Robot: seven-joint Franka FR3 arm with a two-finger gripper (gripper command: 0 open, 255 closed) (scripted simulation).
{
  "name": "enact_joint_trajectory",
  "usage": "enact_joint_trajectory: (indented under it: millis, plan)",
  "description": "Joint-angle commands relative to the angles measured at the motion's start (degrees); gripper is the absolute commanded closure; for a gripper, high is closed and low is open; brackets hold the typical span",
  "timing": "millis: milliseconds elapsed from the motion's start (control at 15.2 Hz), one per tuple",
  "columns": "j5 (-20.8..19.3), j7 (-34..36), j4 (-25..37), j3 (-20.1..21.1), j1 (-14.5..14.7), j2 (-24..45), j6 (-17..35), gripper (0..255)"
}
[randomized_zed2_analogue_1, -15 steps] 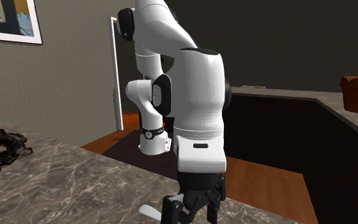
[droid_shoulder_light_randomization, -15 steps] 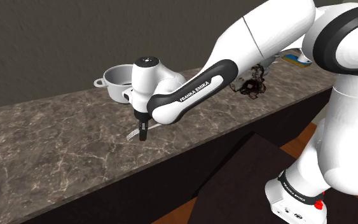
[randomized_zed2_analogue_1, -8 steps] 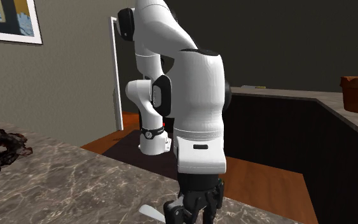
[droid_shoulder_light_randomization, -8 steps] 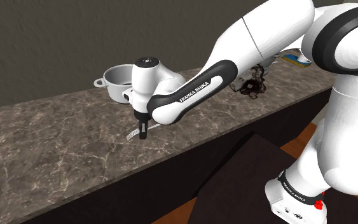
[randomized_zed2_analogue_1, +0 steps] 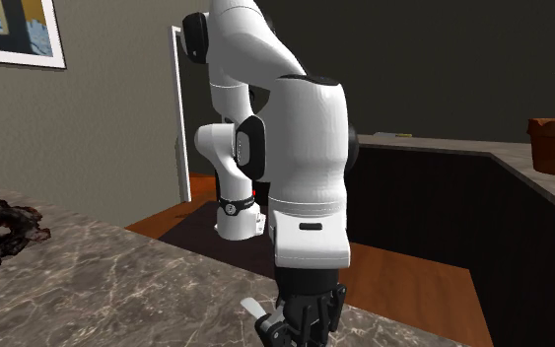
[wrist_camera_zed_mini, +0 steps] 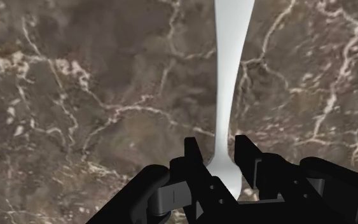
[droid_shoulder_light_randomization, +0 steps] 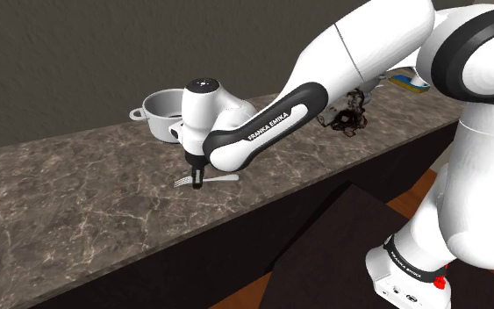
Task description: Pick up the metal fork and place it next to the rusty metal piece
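Wrist view, Mira: what has the gripper (wrist_camera_zed_mini: 219,151) got?

The fork (wrist_camera_zed_mini: 229,76), Tom. The two black fingers (wrist_camera_zed_mini: 194,162) are drawn in against its narrow neck, one on each side, so I read the jaws as clamped on it. The long handle runs straight away from the hand over the marbled countertop (wrist_camera_zed_mini: 75,95). The end that widens toward the head slips out of sight beneath the hand.

And from the shoulder view?

The gripper (droid_shoulder_light_randomization: 198,181) points straight down near the countertop's front edge. The fork (droid_shoulder_light_randomization: 222,177) lies roughly level across it, tines toward that view's left and handle toward its right. Whether it is clear of the stone I can't tell. A pot (droid_shoulder_light_randomization: 161,114) stands behind, and the rusty metal piece (droid_shoulder_light_randomization: 348,116) sits well apart, farther along toward the right.

How will it handle?

My guess is light, stiff and slick. It's drawn plain white, thin and flat, so it shouldn't bend. But a hold on so narrow a neck could let it swivel, since the long handle hangs out to one side. A grip nearer the handle's middle would balance better, though this one should do if it's carried gently.

Any risk at the other end?

The rusty metal piece looks like a dark, tangled, open thing. I'd set the fork just beside it, not touching, and mind that the handle doesn't catch in it.
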Motion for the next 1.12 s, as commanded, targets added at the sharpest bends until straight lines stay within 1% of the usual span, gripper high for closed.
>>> enact_joint_trajectory:
  millis: [0,1056]
  plan:
    - [0.0,0.0,0.0,0.0,0.0,0.1,0.0,255]
    - [3.5,-2.7,3.8,1.5,-1.0,-6.8,-10.3,255]
